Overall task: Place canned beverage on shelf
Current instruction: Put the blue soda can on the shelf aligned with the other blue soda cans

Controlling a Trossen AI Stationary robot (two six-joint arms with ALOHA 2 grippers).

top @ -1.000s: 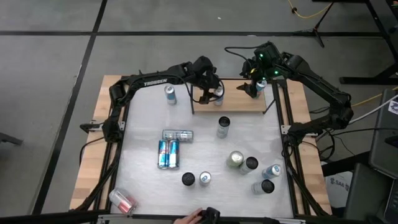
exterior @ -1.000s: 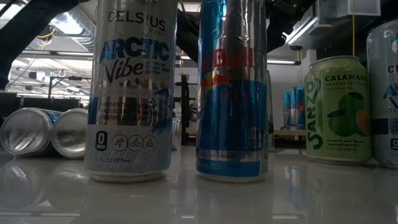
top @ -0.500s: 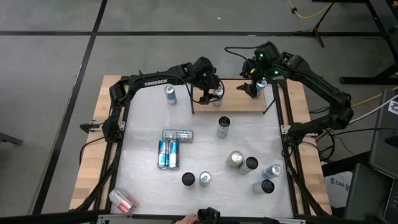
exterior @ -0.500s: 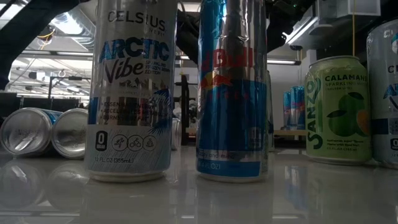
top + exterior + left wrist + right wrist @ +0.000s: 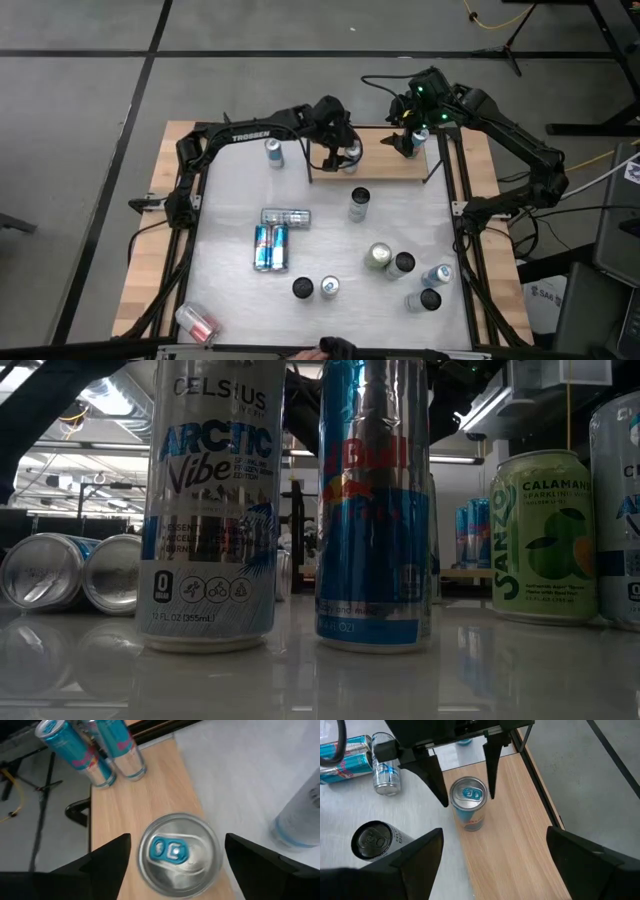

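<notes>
Near the camera, many cans stand or lie on the white table (image 5: 230,190). Past them, at the table's far edge, sits the wooden shelf (image 5: 385,163). A can (image 5: 351,152) stands on the shelf. The left gripper (image 5: 340,153) is over this can, fingers apart and not touching it. The right gripper (image 5: 408,140) hangs over the shelf's other end, open and empty. Beyond the shelf is grey floor (image 5: 90,90).
</notes>
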